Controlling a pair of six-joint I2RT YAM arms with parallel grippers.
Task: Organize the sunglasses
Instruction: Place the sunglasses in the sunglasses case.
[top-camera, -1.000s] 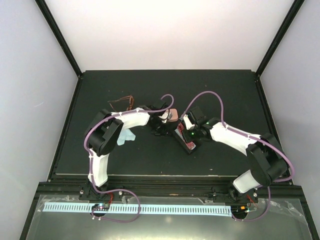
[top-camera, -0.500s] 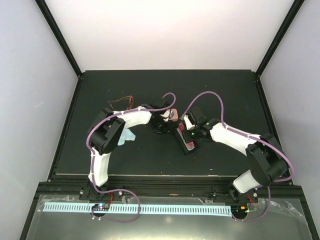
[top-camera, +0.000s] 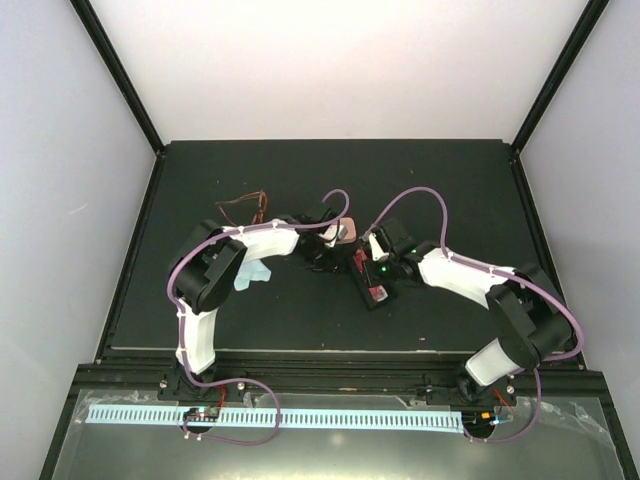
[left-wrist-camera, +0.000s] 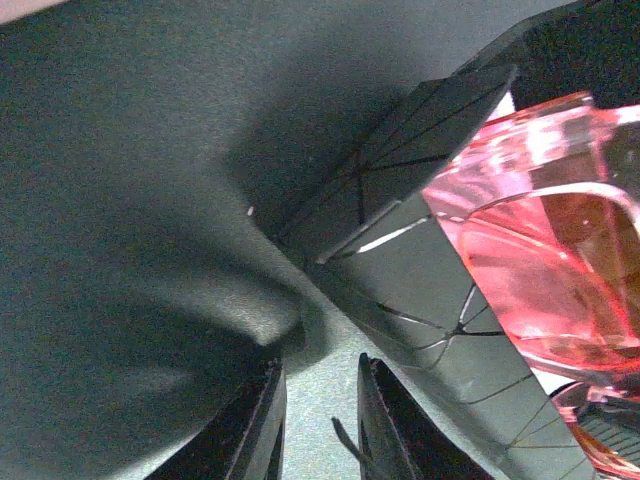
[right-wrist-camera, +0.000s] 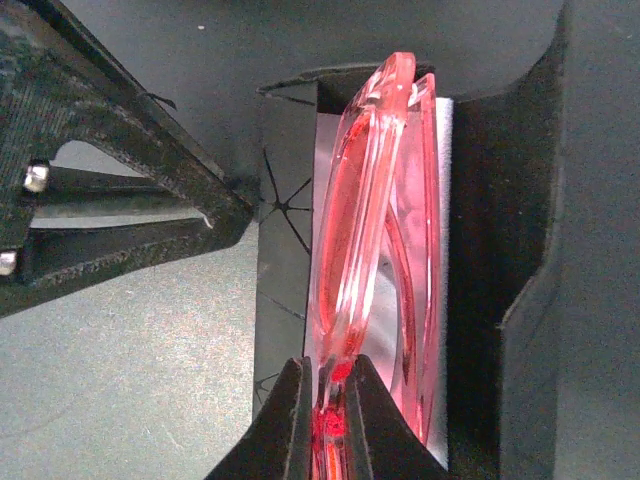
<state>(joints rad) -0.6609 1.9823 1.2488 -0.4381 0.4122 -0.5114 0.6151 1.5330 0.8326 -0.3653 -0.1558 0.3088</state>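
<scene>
The right gripper (right-wrist-camera: 328, 385) is clenched on the near end of the red-pink sunglasses (right-wrist-camera: 375, 230). The pair is folded and stands on edge in the open black case (right-wrist-camera: 510, 200), over the pale lining; we cannot tell whether it touches the lining yet. The left gripper (left-wrist-camera: 320, 420) has its fingers parted by a narrow gap with nothing between them, and its tip sits at the left flap of the case.

We judge the step in hand to be seating the pair in the case. To do it well, we tip the frame flat onto the lining, keep it parallel to the long walls, and release only once it rests. We keep the left tip against the flap so that the case does not slide.

The raised right wall and the left flap leave little room beside the frame. The pink case (top-camera: 346, 230) lies just beyond the left wrist. The brownish-amber sunglasses (top-camera: 243, 208) wait far left on the table (top-camera: 450, 180), and a light blue cloth (top-camera: 255, 274) lies nearer, under the left arm
</scene>
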